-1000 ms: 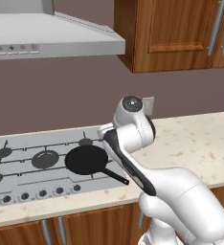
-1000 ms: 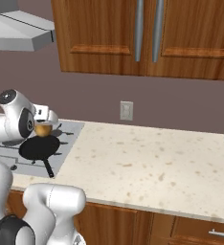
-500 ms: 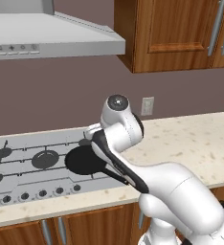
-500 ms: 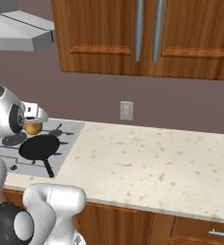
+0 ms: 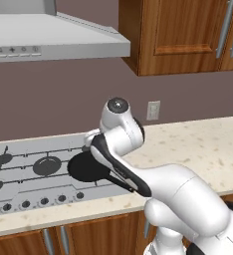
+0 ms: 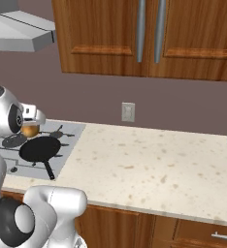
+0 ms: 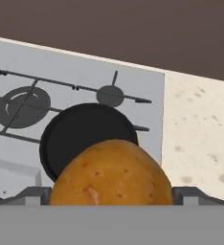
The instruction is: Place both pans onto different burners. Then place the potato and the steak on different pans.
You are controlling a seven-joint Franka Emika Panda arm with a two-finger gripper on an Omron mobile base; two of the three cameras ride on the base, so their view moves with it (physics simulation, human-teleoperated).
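Progress entry, view by view.

Left base view: cooktop [image 5: 24, 172] with its burners [image 5: 47, 165] at the left end of the counter [image 5: 198, 144]. One pan [image 5: 86, 167] sits on the near right burner, partly hidden by the arm. No second pan and no steak appear on the cooktop shown here. The gripper is hidden behind the arm's own links, so its state cannot be read from this side.

Right base view: same pan [image 6: 40, 148] on the grate, handle pointing toward the near edge. Potato [image 6: 30, 130] hangs above the far side of the cooktop, just beyond the pan, at the gripper [image 6: 32, 127] that projects from the arm's head. Counter to the right carries nothing of the task.

Hand view: potato [image 7: 112, 173] fills the lower middle, seated between the finger tips; jaws stand wide and clasp it on both sides. Pan [image 7: 87, 139] lies below and ahead, empty.

Judgement: one pan placed on a burner; potato grasped and carried over the cooktop, not yet set down in the pan. Remaining: release of potato into this pan, placing of the other pan on another burner, steak onto it.
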